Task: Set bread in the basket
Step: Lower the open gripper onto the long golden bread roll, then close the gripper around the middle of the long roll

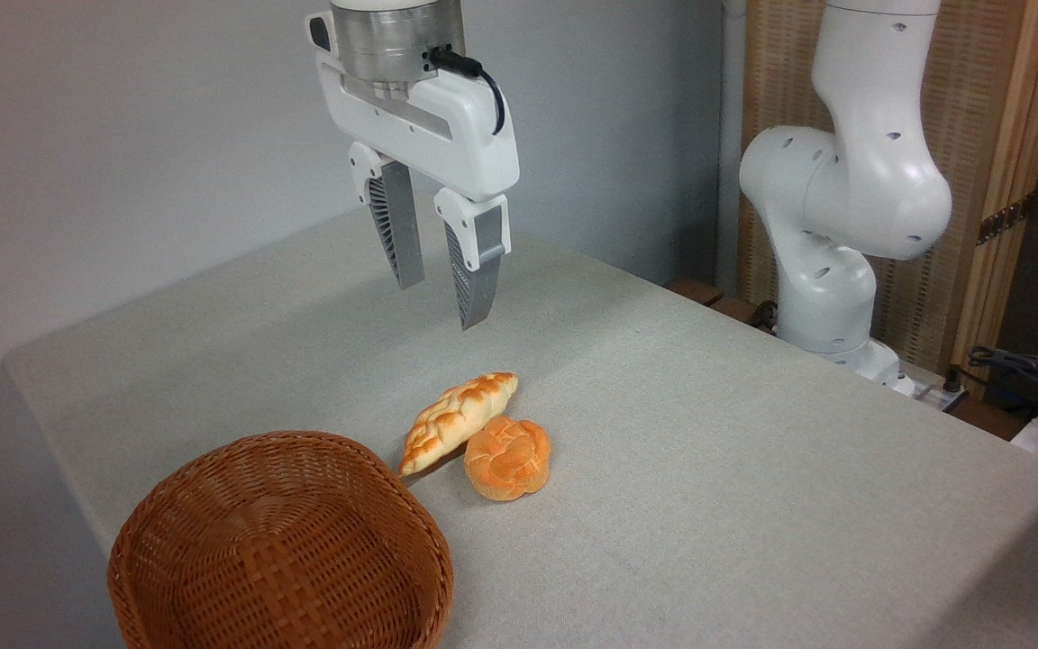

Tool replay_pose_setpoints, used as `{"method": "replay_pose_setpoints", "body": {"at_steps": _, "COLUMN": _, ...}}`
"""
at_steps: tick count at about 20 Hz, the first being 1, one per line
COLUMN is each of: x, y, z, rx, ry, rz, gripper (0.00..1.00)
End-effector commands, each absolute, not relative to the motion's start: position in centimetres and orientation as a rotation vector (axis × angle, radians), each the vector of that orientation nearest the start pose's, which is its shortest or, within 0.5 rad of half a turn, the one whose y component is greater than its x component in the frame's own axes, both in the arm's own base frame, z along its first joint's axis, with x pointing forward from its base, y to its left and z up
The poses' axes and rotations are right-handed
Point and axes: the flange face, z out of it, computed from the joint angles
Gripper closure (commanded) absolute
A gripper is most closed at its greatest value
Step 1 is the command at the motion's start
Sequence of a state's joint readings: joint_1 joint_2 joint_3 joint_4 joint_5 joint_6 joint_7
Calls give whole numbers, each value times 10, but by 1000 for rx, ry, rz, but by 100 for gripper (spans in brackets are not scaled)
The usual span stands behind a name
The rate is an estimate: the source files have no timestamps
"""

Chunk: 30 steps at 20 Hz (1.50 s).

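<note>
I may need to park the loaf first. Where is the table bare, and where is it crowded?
Bare: the wide stretch of table right of the round bun, and the far part under the open gripper. Crowded: the bread touches the bun, its tip near the empty basket.

Hand (pixel 441 297) up high, fingers down, slightly apart, prob. empty

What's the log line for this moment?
gripper open, above table | plaited loaf on table, touching round bun | wicker basket empty
</note>
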<state>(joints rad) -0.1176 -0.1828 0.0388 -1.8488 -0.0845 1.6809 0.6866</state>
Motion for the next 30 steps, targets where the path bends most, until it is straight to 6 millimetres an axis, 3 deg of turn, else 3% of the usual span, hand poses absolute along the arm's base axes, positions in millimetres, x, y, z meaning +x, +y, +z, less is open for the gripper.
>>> {"method": "replay_pose_setpoints", "body": {"at_steps": 1, "x": 501, "y": -47, "z": 600, "rx": -3001, "ry": 1165, "rz": -177, "gripper": 0}}
{"method": "replay_pose_setpoints", "body": {"at_steps": 7, "x": 530, "y": -54, "z": 580, "rx": -2972, "ry": 1149, "rz": -288, "gripper": 0}}
{"method": "replay_pose_setpoints", "body": {"at_steps": 17, "x": 506, "y": -98, "z": 492, "rx": -2984, "ry": 1285, "rz": 8, "gripper": 0}}
{"method": "replay_pose_setpoints", "body": {"at_steps": 21, "x": 508, "y": -117, "z": 459, "rx": -2974, "ry": 1329, "rz": 120, "gripper": 0}}
{"method": "replay_pose_setpoints", "body": {"at_steps": 30, "x": 515, "y": -137, "z": 418, "rx": -2952, "ry": 1377, "rz": 223, "gripper": 0}}
